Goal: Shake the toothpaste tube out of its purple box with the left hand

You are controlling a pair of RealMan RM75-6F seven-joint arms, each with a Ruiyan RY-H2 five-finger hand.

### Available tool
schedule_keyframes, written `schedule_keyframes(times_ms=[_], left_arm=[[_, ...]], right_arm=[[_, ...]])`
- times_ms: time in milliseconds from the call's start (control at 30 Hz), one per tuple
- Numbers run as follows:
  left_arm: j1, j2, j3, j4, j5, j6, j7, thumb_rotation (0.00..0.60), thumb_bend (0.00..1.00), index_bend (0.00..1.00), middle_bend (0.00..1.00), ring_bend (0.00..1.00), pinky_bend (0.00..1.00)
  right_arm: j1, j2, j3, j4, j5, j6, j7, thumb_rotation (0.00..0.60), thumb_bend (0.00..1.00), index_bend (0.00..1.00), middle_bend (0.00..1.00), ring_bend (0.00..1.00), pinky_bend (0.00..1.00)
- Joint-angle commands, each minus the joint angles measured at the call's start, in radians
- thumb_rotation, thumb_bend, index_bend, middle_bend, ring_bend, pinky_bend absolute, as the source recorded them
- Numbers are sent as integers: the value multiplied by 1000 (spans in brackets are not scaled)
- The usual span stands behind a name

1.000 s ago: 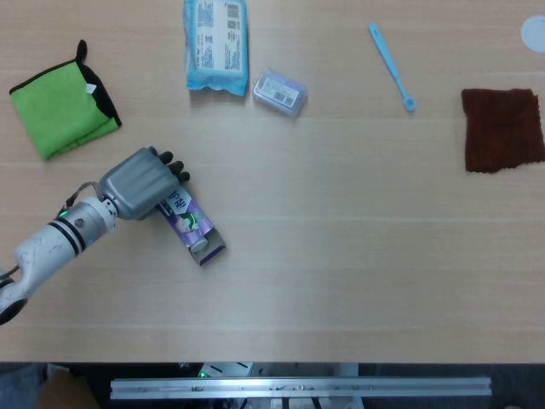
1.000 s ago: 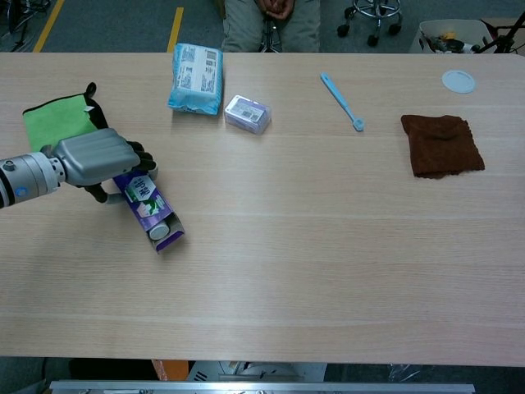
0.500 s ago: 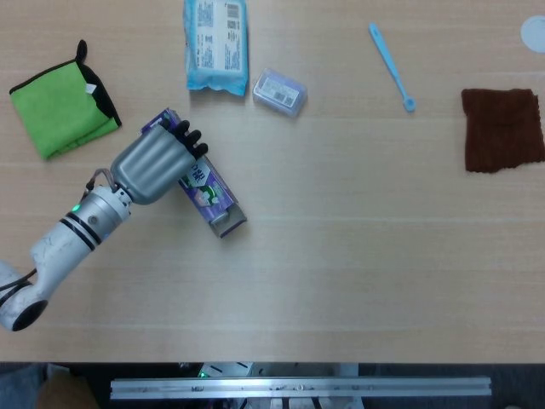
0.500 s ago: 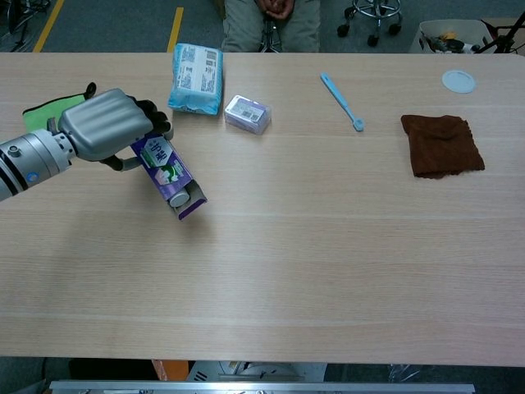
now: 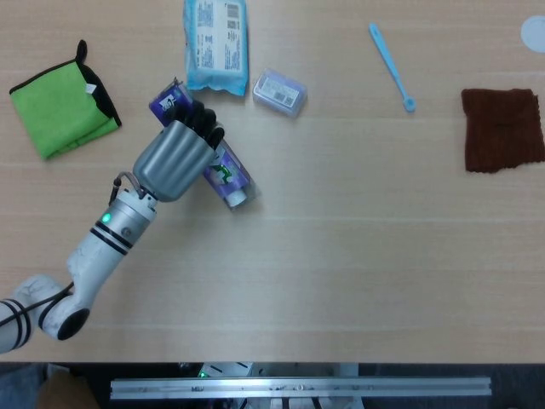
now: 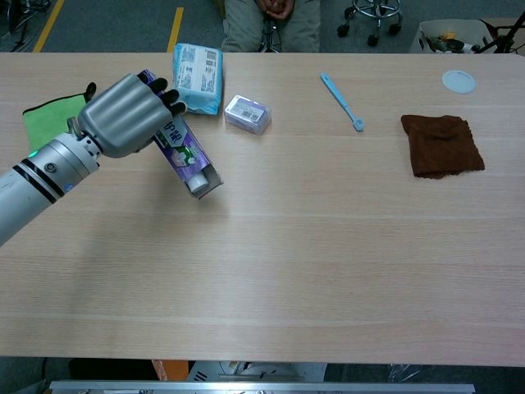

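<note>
My left hand [image 5: 176, 158] [image 6: 123, 116] grips the purple toothpaste box [image 5: 223, 173] [image 6: 187, 152] around its middle and holds it above the table, tilted with its open end down and to the right. The white cap of the toothpaste tube [image 5: 238, 198] [image 6: 198, 185] shows inside that open end. The box's closed end [image 5: 165, 96] sticks out beyond the fingers at the upper left. My right hand appears in neither view.
A green cloth [image 5: 60, 106] lies at the far left. A blue wipes pack [image 5: 216, 43] and a small purple-labelled case [image 5: 279, 91] lie behind the hand. A blue spoon [image 5: 391, 65], a brown cloth [image 5: 502, 128] and a white lid [image 6: 458, 80] are on the right.
My left hand has lifted the box off the table and carried it up and to the right, away from me. The box's open end now points more steeply down.
</note>
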Motion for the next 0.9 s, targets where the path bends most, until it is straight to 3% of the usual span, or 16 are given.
schedule_keyframes(times_ms=[33,633,733,900], left_arm=[[12,-61,-18,53,-6,40,76,600,309,307,326,278,491],[2,-47,-47,19,-53,14,121,600,309,304,308,271,488],[6,-16,-46,-25,-87,-24,108,600,309,304,294,271,487],[-21,97,7,-74,-46,-110,-13,600,309,308,290,266,486]], right_arm=[[-2,0,0,2,1,2,3,600,258,380,439,429,428],[-1,-3,-2,13,0,-2,12,600,258,380,439,429,428],[-1,-2,-2,12,-1,-1,13,600,258,380,439,429,428],[-1,-5,-4,12,-3,-2,12,600,258,380,439,429,428]])
